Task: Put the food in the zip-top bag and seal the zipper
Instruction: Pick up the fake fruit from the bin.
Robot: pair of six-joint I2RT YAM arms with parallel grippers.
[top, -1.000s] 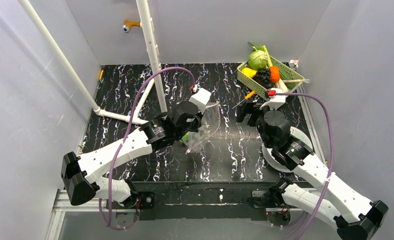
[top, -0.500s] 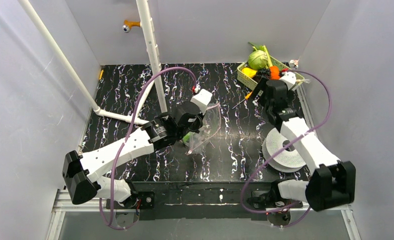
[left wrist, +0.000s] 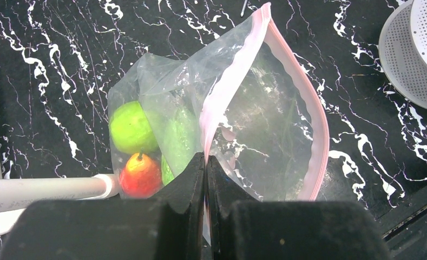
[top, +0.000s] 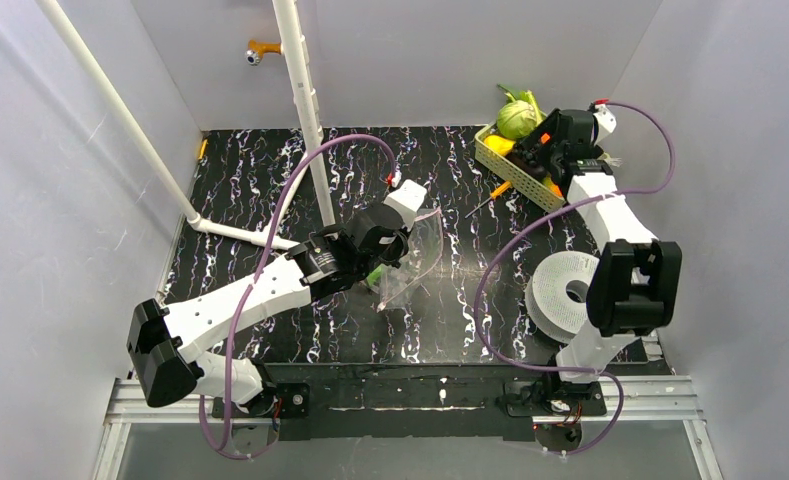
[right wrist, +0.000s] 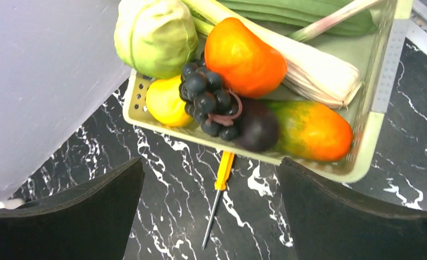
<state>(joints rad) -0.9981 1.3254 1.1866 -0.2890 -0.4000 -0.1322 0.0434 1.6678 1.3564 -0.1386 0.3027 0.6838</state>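
Observation:
The clear zip-top bag (left wrist: 254, 124) stands with its mouth wide, and my left gripper (left wrist: 205, 162) is shut on the near side of its pink zipper (left wrist: 232, 70). Inside lie a green fruit (left wrist: 131, 129), a red-orange fruit (left wrist: 140, 176) and another green piece (left wrist: 176, 141). In the top view the left gripper (top: 395, 245) holds the bag (top: 415, 262) at mid-table. My right gripper (top: 545, 150) hovers open at the basket (right wrist: 381, 65), empty (right wrist: 208, 179). The basket holds the orange fruit (right wrist: 243, 49), a yellow piece (right wrist: 165, 103) and the grape bunch (right wrist: 208, 103).
The basket also carries a pale cabbage (right wrist: 154, 32), a leek (right wrist: 314, 70) and a green-orange fruit (right wrist: 308, 130). A yellow-handled screwdriver (right wrist: 219, 187) lies just in front of it. A white perforated disc (top: 565, 290) sits at right; a white pipe (top: 305, 100) stands behind the bag.
My right arm has swung from mid-table back and to the right, up to the basket, staying open. The left gripper and the bag have not moved.

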